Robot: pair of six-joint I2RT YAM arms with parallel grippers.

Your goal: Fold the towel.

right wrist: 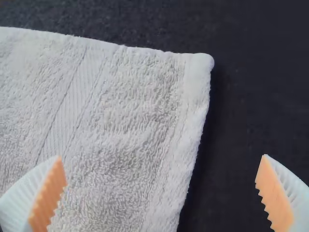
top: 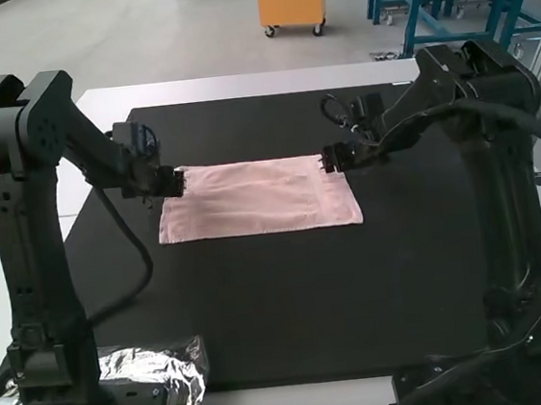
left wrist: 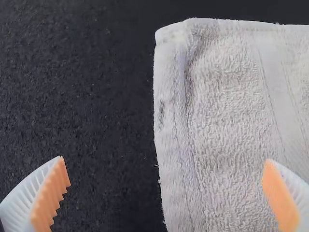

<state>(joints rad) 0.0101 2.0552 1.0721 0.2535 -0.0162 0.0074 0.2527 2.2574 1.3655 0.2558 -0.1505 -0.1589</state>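
High view: a pink towel (top: 257, 209) lies flat on a black mat (top: 282, 308), longer from side to side than from front to back. The left gripper (top: 180, 181) is at one far corner, the right gripper (top: 326, 161) at the other.
Towel layers: cannot tell whether it is single or folded; its surface is mostly smooth, with slight ripples.
Towel edges: the near edge runs nearly straight; a hemmed side and a corner show in each wrist view, with a flat woven band set in from the side.
Left claw: the left gripper (left wrist: 164, 159) stands open, its orange pads (left wrist: 50, 193) wide apart, with the towel's side edge running between them. One finger is over the mat, the other over the towel.
Right claw: the right gripper (right wrist: 162, 156) is spread open too, one finger over the towel and one over the mat, the side edge between them. Nothing is pinched in either claw.
Arms: the left arm (top: 36, 227) and the right arm (top: 501, 188) stand on opposite sides of the mat, both reaching inward.
Table: white (top: 258, 86), under the mat.
Foil: crumpled and silvery (top: 161, 361), around the left arm's base.
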